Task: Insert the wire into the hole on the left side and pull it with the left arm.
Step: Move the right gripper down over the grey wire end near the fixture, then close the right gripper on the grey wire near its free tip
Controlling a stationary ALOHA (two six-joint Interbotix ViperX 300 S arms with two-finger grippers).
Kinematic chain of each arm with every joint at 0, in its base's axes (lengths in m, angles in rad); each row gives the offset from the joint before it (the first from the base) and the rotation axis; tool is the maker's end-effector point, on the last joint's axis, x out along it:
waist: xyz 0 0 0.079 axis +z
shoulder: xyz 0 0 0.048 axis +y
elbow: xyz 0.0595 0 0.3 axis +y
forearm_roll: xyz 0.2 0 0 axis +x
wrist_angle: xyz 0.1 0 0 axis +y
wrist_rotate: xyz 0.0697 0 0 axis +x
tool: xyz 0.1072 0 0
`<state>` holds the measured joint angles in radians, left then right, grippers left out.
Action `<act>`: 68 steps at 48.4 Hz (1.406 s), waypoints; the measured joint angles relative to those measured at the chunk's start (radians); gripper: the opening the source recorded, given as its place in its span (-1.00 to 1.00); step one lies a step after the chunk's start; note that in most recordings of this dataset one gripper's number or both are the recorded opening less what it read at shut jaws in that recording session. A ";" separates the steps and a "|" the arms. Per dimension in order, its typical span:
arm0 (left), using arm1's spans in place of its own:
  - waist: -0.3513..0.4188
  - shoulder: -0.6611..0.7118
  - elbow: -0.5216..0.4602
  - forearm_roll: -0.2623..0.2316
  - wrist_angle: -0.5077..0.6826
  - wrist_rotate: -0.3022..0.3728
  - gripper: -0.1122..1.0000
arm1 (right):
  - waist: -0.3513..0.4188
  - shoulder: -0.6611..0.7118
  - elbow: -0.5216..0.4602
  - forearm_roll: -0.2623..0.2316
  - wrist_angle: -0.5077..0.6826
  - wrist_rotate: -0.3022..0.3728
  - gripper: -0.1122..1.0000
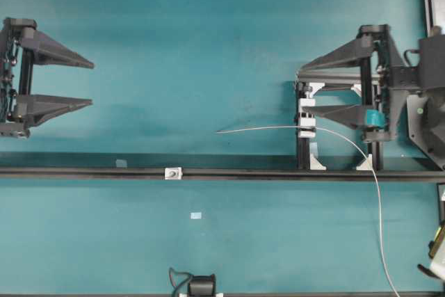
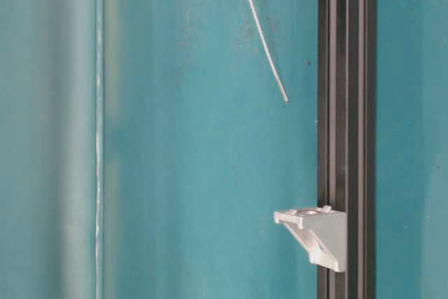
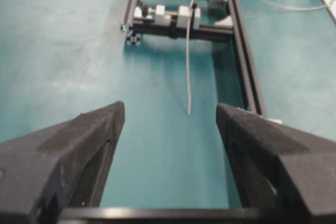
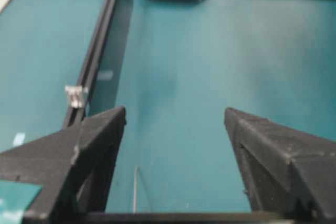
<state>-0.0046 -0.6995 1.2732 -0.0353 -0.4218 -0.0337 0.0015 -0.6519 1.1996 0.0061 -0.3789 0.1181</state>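
The one wire [image 1: 278, 129], thin, light, springy and likely slippery, juts left from the clamp [image 1: 306, 117] over the mat, best pinched just behind its free tip, while both grippers, left [image 1: 87, 84] and right [image 1: 303, 90], stand spread and empty, one block [image 1: 172, 172] on the rail.

Even, soft light, faint shadows on the teal table [image 1: 208, 33]; wrist views blurred, near jaws out of focus.
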 measured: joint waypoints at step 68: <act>0.000 0.321 0.000 -0.005 -0.008 -0.063 0.89 | 0.029 0.566 -0.207 0.002 0.091 0.106 0.67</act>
<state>-0.0046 -0.3789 1.2732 -0.0399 -0.4295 -0.0966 0.0307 -0.0859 0.9925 0.0077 -0.2884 0.2240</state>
